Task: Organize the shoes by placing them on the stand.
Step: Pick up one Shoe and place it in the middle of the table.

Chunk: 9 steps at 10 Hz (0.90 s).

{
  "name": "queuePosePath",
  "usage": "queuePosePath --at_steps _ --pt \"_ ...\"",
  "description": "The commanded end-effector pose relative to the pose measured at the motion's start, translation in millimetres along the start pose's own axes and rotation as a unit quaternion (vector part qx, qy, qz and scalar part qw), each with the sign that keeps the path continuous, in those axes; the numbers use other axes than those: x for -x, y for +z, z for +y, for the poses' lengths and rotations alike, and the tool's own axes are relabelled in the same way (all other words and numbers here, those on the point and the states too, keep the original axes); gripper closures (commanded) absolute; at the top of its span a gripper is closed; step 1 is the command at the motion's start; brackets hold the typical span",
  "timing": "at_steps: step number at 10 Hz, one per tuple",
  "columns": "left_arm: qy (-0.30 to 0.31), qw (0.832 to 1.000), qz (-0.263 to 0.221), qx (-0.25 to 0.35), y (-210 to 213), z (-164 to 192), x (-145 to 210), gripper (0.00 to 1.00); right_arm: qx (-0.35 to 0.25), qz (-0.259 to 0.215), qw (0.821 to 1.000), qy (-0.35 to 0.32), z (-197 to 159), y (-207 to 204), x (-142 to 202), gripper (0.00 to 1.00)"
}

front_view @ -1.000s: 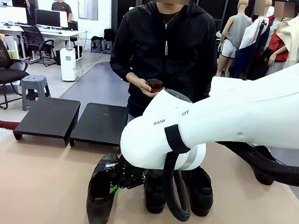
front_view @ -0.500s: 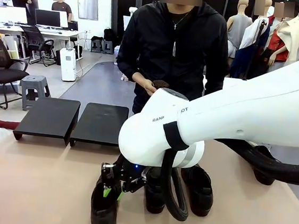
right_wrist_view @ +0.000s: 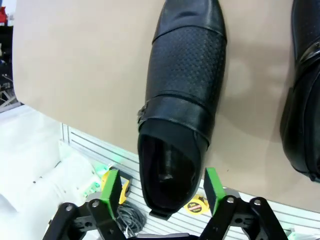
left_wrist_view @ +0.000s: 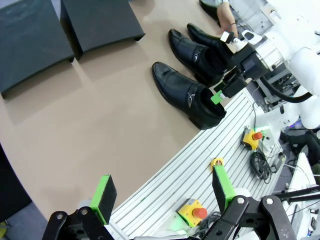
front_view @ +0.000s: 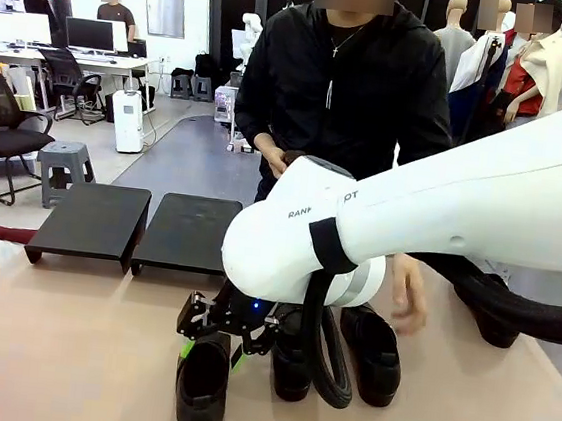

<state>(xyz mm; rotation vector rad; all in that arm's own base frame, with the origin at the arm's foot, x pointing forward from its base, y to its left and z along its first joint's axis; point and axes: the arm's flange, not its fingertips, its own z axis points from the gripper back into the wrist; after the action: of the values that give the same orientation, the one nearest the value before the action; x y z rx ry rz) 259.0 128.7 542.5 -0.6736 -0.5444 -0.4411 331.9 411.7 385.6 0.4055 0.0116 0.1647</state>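
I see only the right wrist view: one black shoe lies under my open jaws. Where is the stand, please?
Observer: The stand is farther out, toward the robot's left, beyond that shoe; nothing stands on it.
Operator: Is the person close?
Observer: Yes, a person's hand hangs low beside the other shoes.
Operator: And the left arm?
Observer: The left gripper has open jaws, holds nothing, and is well apart from every shoe.

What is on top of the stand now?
Nothing is seen on it: both sections of the stand show bare black tops. In the front view the right arm hides the right section's near corner. The shoes lie on the table.
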Motion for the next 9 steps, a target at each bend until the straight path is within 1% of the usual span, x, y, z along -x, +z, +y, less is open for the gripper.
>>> queuePosePath --at_steps 1,2,3,4,5,6,7,8,9 --pt "-0.008 1.000 -0.008 0.009 1 0 0 0.00 -0.017 0.014 0.999 0.027 2 28 16 0.00" --pt "-0.008 1.000 -0.008 0.009 1 0 0 0.00 -0.001 -0.013 0.999 0.041 5 45 28 0.00" --pt "-0.008 1.000 -0.008 0.009 1 0 0 0.00 0.023 -0.051 0.998 0.043 -1 59 30 0.00" --pt "-0.008 1.000 -0.008 0.009 1 0 0 0.00 0.031 -0.059 0.997 0.032 -7 71 24 0.00" --pt "-0.008 1.000 -0.008 0.009 1 0 0 0.00 0.022 -0.036 0.998 0.044 -4 71 25 0.00" --pt "-0.008 1.000 -0.008 0.009 1 0 0 0.00 0.027 -0.026 0.997 0.064 8 62 32 0.00" --pt "-0.008 1.000 -0.008 0.009 1 0 0 0.00 0.037 -0.015 0.994 0.099 26 48 44 0.00" --pt "-0.008 1.000 -0.008 0.009 1 0 0 0.00 0.053 0.007 0.989 0.137 46 29 59 0.00" --pt "-0.008 1.000 -0.008 0.009 1 0 0 0.00 0.065 0.012 0.984 0.162 55 18 71 0.00"
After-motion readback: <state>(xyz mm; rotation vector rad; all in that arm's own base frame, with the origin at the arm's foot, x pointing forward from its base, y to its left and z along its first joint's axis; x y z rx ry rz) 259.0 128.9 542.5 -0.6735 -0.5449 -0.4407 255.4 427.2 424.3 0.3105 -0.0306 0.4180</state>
